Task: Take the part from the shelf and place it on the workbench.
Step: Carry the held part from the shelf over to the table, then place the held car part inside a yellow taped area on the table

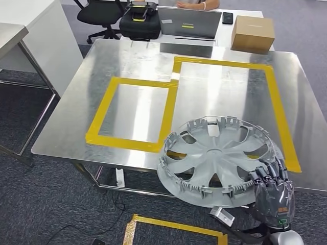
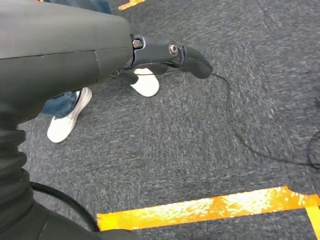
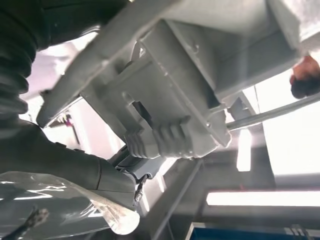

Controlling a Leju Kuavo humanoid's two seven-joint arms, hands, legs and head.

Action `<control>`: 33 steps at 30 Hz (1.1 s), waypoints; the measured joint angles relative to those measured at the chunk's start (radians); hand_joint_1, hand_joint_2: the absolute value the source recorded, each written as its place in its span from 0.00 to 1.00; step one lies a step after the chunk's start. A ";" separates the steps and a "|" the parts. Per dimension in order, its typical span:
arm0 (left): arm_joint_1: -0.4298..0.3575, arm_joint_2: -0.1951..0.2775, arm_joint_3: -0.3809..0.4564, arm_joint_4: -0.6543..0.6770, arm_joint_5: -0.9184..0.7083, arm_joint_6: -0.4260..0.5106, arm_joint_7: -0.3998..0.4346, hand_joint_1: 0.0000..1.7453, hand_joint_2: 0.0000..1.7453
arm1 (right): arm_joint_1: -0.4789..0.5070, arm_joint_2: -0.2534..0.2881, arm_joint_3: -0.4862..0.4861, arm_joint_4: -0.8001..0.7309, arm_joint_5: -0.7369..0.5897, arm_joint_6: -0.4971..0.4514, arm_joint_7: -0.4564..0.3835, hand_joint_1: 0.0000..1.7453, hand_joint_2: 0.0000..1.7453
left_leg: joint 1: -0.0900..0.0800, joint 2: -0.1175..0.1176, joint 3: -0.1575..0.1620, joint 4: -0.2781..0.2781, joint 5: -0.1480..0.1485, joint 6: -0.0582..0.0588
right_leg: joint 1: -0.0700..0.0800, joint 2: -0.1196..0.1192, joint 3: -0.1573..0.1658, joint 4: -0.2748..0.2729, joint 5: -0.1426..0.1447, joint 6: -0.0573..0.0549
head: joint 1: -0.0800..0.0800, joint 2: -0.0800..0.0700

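On the steel workbench [image 1: 127, 61] with yellow tape outlines, the grey plastic wheel cover [image 1: 217, 155] overhangs its near edge, gripped by the right hand [image 1: 272, 186]; the left hand [image 2: 166, 52] hangs with fingers straight, holding nothing.

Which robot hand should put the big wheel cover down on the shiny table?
The right hand. It already grips the wheel cover by its rim, over the near edge of the workbench. The left hand hangs over the carpet, holding nothing.
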 joint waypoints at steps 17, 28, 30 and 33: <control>-0.017 0.011 -0.012 0.002 -0.109 -0.034 0.020 0.00 1.00 | -0.339 0.070 0.122 0.433 -0.044 0.356 0.044 1.00 1.00 | 0.001 0.007 0.010 -0.020 0.010 0.002 | -0.001 -0.002 0.011 -0.012 0.001 0.000 | -0.005 0.000; -0.027 0.013 -0.029 0.009 -0.133 -0.049 0.024 0.00 1.00 | -0.576 0.071 0.201 0.726 -0.110 0.523 0.096 1.00 1.00 | 0.004 0.009 0.028 -0.029 0.011 0.008 | -0.003 -0.003 -0.009 0.011 0.015 0.011 | -0.001 0.000; -0.028 0.014 -0.029 0.009 -0.122 -0.076 -0.005 0.00 1.00 | -0.608 0.072 0.211 0.748 -0.131 0.567 0.105 1.00 1.00 | 0.003 0.009 0.030 -0.028 0.010 -0.005 | 0.002 0.001 0.010 -0.021 0.016 -0.001 | -0.002 0.000; -0.027 0.019 -0.026 0.010 -0.097 -0.127 -0.069 0.00 1.00 | -0.641 0.071 0.218 0.776 -0.177 0.614 0.110 0.50 0.50 | 0.007 0.011 0.032 -0.017 -0.003 -0.024 | 0.000 0.001 0.021 -0.030 0.023 -0.020 | -0.003 0.000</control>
